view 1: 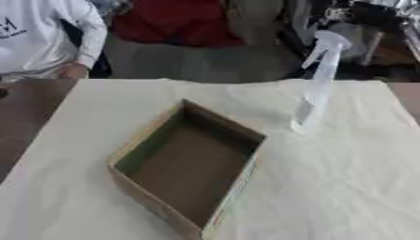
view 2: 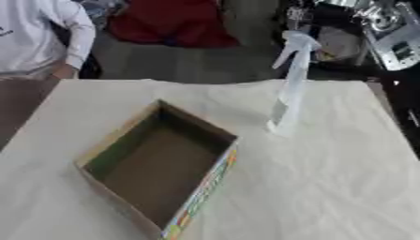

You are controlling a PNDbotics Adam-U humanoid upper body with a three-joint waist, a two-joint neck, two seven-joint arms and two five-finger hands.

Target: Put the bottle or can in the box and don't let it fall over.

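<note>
Nearest the robot, an open cardboard box (view 1: 187, 168) sits on the table, turned at an angle so one corner points toward the near edge and another toward the far edge. Its inside is bare, brown on the floor with a greenish tint on the left inner wall, and a strip of coloured print runs along its right outer side. The table is covered by a pale cloth (view 1: 344, 187) with soft creases. Farther back and to the right of the box, well apart from it, a clear spray bottle (view 2: 288, 89) with a white trigger head stands upright on the cloth, outside the box. Only the robot's right hand appears, at the top right of both views, so the left hand's fingers cannot be judged. Beyond the far edge of the table lies a grey floor.
</note>
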